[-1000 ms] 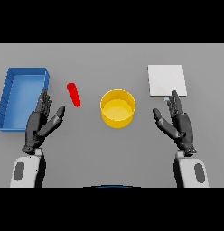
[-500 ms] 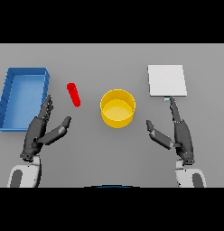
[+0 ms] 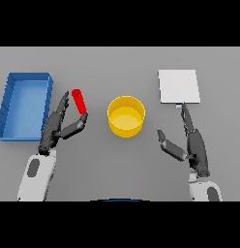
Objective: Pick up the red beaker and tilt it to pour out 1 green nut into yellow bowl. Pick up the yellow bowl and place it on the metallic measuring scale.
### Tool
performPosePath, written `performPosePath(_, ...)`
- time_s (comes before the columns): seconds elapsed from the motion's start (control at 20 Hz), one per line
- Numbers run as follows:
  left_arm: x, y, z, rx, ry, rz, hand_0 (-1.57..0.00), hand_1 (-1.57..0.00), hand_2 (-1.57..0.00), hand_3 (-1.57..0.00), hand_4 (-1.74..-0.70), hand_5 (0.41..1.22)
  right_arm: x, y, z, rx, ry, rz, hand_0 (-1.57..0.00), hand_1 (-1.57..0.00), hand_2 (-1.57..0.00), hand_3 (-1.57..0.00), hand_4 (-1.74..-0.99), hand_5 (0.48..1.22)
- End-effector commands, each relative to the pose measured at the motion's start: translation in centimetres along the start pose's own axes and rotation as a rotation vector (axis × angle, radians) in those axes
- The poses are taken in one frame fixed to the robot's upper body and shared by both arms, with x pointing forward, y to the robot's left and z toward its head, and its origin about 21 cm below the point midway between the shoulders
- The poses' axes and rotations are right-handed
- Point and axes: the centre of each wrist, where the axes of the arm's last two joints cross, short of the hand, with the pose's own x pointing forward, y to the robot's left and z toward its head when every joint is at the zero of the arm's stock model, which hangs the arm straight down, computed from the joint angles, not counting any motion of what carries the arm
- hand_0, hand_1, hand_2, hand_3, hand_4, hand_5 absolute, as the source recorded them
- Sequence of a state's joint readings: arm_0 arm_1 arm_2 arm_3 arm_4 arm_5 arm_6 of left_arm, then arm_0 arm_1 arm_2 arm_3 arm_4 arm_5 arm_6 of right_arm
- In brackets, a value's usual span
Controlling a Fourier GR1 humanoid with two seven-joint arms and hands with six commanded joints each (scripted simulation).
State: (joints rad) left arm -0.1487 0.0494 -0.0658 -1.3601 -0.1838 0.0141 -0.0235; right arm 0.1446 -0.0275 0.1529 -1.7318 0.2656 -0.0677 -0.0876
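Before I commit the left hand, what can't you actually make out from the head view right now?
- Red cylindrical beaker: any green nut inside is too small to see.
- Left hand: its fingers flank the beaker; actual contact can't be judged from above.
- Round yellow bowl: only yellow shows inside.
- Flat metallic measuring scale: no readout visible.
- Right hand: fingertip overlaps the scale's near edge; touching unclear.

The grey table is carrying four things: a blue tray is sitting at the far left, a red beaker is standing just beside it, a yellow bowl is standing mid-table, and a metallic measuring scale is lying flat at the right.
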Motion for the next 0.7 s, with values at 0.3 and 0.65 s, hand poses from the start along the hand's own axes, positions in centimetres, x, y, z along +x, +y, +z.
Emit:
performPosePath(0.3, 0.0, -0.3, -3.4, 0.0, -0.01, -0.004, 0.0, 0.0, 0.0, 0.0, -1.29, 0.685, 0.0, -0.6, -0.1, -0.007, 0.004, 0.015, 0.0, 0.0, 0.0, 0.0, -1.269, 0.638)
performPosePath(0.65, 0.7, -0.9, -6.2, -0.019, 0.007, -0.028, 0.0, 0.0, 0.0, 0.0, -1.29, 0.683, -0.1, -0.8, -0.2, -0.003, 0.004, 0.003, 0.0, 0.0, 0.0, 0.0, -1.269, 0.642)
